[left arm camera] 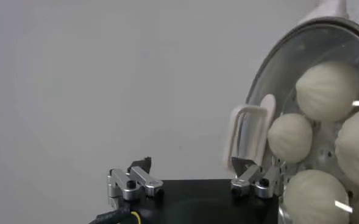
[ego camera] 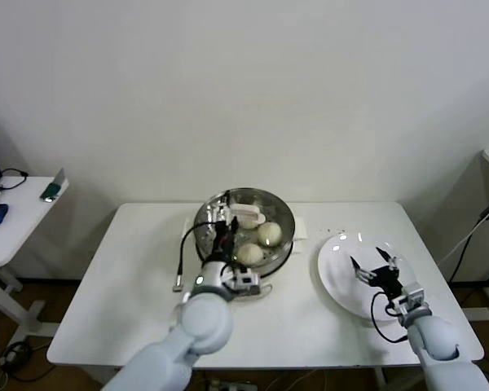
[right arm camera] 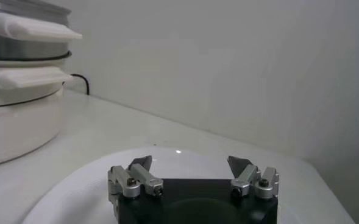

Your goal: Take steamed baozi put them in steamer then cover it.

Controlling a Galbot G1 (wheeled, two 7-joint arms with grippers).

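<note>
On steamer [ego camera: 285, 213]: cover [left arm camera: 270, 73], glass, likely heavy, slippery, fragile; take by cream handle [left arm camera: 250, 135]. Left gripper [left arm camera: 194, 176] spread, empty; right gripper [right arm camera: 191, 173] spread over plate [ego camera: 336, 277].

Steamer [ego camera: 285, 213]: round, shiny steel pot on a white base, standing upright at the middle rear of the worktop. Cover [ego camera: 265, 199]: clear glass with a metal rim, seated on the steamer from what I see. Its cream oblong handle [ego camera: 246, 214] lies across the top, slightly left of centre. Steamed baozi [ego camera: 269, 233]: smooth, domed, cream-white buns inside the pot, seen through the glass. I count two plainly from the head view; the left wrist view shows four [left arm camera: 290, 137] clustered close together on the perforated tray.
</note>
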